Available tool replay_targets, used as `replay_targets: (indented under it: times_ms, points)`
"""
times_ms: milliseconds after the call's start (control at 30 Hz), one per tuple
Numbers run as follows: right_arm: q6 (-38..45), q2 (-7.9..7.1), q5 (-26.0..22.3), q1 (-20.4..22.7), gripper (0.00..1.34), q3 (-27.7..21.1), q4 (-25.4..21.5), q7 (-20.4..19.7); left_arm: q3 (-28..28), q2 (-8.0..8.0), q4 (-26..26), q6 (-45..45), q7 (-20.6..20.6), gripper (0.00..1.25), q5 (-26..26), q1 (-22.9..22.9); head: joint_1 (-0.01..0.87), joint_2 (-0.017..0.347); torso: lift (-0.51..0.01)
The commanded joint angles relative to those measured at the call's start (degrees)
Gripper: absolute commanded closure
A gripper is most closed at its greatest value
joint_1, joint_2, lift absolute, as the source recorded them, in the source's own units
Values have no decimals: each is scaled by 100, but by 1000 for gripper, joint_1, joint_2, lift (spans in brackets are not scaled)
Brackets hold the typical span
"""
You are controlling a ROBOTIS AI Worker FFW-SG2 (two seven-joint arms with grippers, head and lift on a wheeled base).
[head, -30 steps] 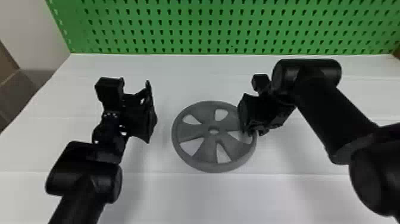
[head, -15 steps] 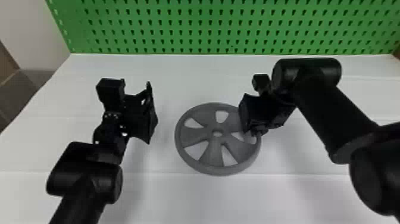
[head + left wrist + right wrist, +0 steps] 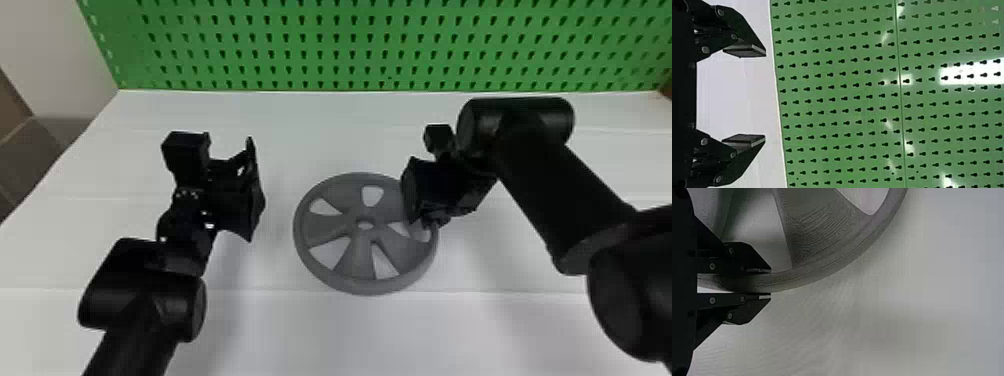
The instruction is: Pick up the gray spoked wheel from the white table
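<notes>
The gray spoked wheel [image 3: 361, 270] lies roughly flat at the middle of the white table [image 3: 320, 335]; whether it touches the surface I cannot tell. At its right side is my right gripper [image 3: 431, 223], shut on the rim. In the right wrist view the wheel's rim [image 3: 828, 268] passes between the two fingers of the right gripper [image 3: 770, 283], one on each side of it. My left gripper [image 3: 256, 190] is parked left of the wheel, apart from it. The left wrist view has the left gripper [image 3: 765, 95] open, nothing between its fingers.
A green perforated board [image 3: 350, 45] stands upright along the table's back edge. The right forearm [image 3: 555, 185] extends over the table's right part, and the left arm [image 3: 145, 290] over its left front part.
Compared with a second ago, the wheel has shifted slightly right and toward the front in the head view. Both arms look almost unmoved.
</notes>
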Motion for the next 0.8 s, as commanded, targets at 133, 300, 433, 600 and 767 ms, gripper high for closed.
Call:
replay_targets:
  times_ms: [133, 300, 433, 600, 767]
  points:
    - [79, 5, -44, 0, 1181, 0, -88, 0, 11, 0, -1, -1, 0, 476, 1, 18, 782, 57, -97]
    - [132, 5, 0, 97, 1181, -176, -545, 0, 55, 0, -1, -10, 0, 476, 10, 62, 782, 57, -97]
    - [272, 5, 79, 237, 1181, -457, -1143, 0, 90, 9, -18, -27, 0, 476, 28, 88, 782, 57, -97]
    - [448, 5, 211, 343, 1181, -686, -1732, 0, 152, 27, -80, -27, 0, 481, 37, 141, 782, 57, -97]
    - [395, 5, 343, 554, 1181, -853, -2400, 0, 178, 27, -106, -27, 0, 481, 45, 141, 782, 57, -97]
